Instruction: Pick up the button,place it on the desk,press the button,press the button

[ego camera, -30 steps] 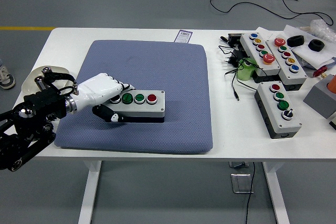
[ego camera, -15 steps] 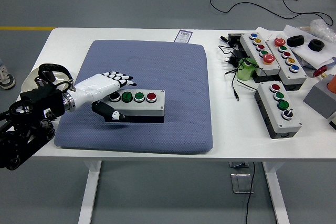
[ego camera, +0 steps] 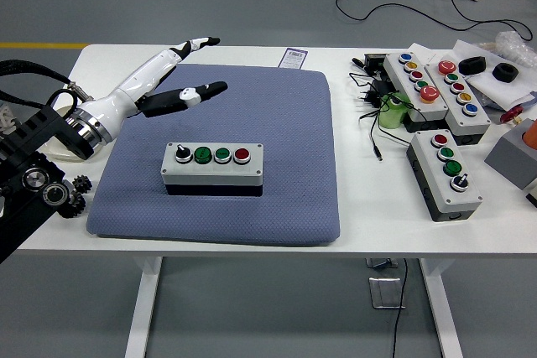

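My left robot hand, white with black fingertips, hovers above the far left part of a blue-grey padded mat, fingers stretched out straight and holding nothing. The grey rectangular button box lies flat near the middle of the mat, well apart from the robot hand. Its top carries a black knob, two green buttons and one red button in a row. The mat rests on the white bench. Three similar grey button boxes crowd the right side beside black cables.
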Controlling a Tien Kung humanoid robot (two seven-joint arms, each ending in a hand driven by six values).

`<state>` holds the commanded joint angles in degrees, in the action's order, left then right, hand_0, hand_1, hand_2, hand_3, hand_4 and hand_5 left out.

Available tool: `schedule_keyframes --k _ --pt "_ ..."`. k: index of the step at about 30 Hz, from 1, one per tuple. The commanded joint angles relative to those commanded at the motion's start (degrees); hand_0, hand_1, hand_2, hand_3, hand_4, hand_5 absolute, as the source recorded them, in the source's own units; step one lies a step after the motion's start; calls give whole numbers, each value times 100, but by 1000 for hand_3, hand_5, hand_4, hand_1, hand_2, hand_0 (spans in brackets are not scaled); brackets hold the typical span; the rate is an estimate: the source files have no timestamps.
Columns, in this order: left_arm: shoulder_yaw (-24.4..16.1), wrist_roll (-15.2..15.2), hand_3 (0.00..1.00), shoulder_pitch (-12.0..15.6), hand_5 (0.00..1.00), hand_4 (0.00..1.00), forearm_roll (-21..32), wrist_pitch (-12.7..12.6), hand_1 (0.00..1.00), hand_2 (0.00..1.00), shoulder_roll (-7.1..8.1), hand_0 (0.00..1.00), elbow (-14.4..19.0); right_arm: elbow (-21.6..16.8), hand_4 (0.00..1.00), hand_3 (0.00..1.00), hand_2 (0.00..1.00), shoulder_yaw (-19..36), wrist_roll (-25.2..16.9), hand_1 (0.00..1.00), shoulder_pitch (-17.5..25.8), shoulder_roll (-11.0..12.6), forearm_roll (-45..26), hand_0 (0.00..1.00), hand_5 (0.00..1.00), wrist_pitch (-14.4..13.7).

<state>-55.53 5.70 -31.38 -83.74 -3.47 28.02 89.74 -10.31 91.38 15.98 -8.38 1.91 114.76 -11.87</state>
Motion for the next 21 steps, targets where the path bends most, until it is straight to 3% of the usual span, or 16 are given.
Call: schedule_keyframes --k 1,4,7,8,9,13,21 --pt "13 261 709 52 998 656 -68 -90 183 237 26 115 155 0 310 624 674 -3 -1 658 -3 1 -18 673 173 -4" --pt "77 954 709 152 998 656 -121 -215 183 237 107 115 428 0 310 624 674 -10 -6 658 -7 8 -46 673 173 -10" --pt "146 1557 709 228 998 656 -565 -136 183 237 165 115 551 0 310 624 674 -3 -13 658 -6 14 -59 673 173 -12" --pt "157 1701 633 239 840 642 -590 -81 2 76 171 2 556 0 310 624 674 5 -14 658 -7 14 -49 673 173 -10" --pt "167 1823 633 246 840 642 -607 14 2 76 173 2 557 0 310 624 674 24 -14 658 -7 14 -24 673 173 -8" --pt "259 2126 633 245 840 642 -872 378 2 76 191 2 603 0 310 624 674 71 -13 658 -8 10 37 673 173 1" --pt "547 2358 649 161 764 657 -1025 904 2 18 205 2 590 0 310 624 674 34 -6 658 -19 6 2 673 173 -3"
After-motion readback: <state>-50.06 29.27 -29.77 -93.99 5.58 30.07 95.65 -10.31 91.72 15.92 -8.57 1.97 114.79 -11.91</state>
